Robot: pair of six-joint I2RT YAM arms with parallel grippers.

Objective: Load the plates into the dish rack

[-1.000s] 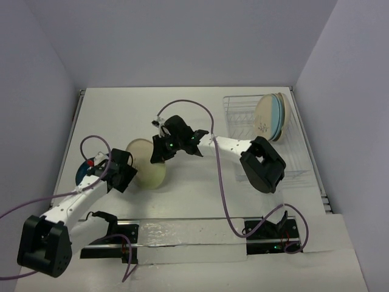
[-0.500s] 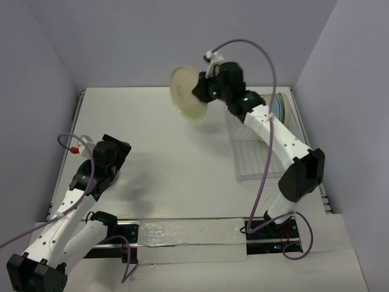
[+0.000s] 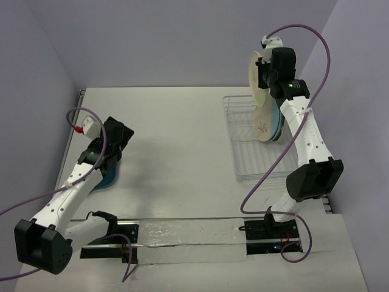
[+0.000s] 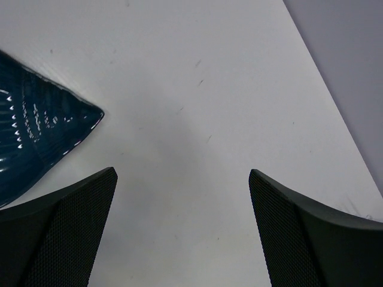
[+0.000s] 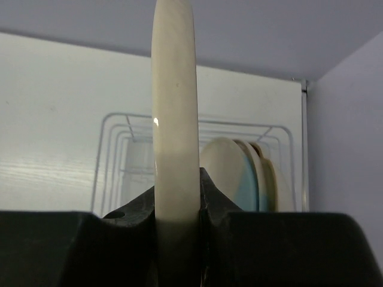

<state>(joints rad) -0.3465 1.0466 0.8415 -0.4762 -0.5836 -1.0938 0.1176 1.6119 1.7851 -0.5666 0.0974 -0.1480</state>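
Observation:
My right gripper (image 3: 265, 74) is shut on the rim of a pale cream plate (image 3: 255, 78) and holds it upright, edge-on, above the far end of the white wire dish rack (image 3: 244, 159). In the right wrist view the plate's edge (image 5: 175, 113) rises between the jaws of my right gripper (image 5: 176, 200), with the rack (image 5: 114, 156) below. A few plates, cream and light blue (image 3: 269, 121), stand at the rack's far right (image 5: 239, 173). My left gripper (image 3: 111, 163) is open and empty, well above the table beside the dark blue plate (image 3: 108, 178), which lies flat (image 4: 36, 143).
Purple walls close in the white table (image 3: 176, 140) at the back and both sides. The rack's near rows of prongs (image 3: 258, 164) hold nothing. Purple cables loop from both arms.
My right arm has lifted the pale plate from the table's middle and carried it up and right to above the rack. My left arm has risen and moved toward the back of the table.

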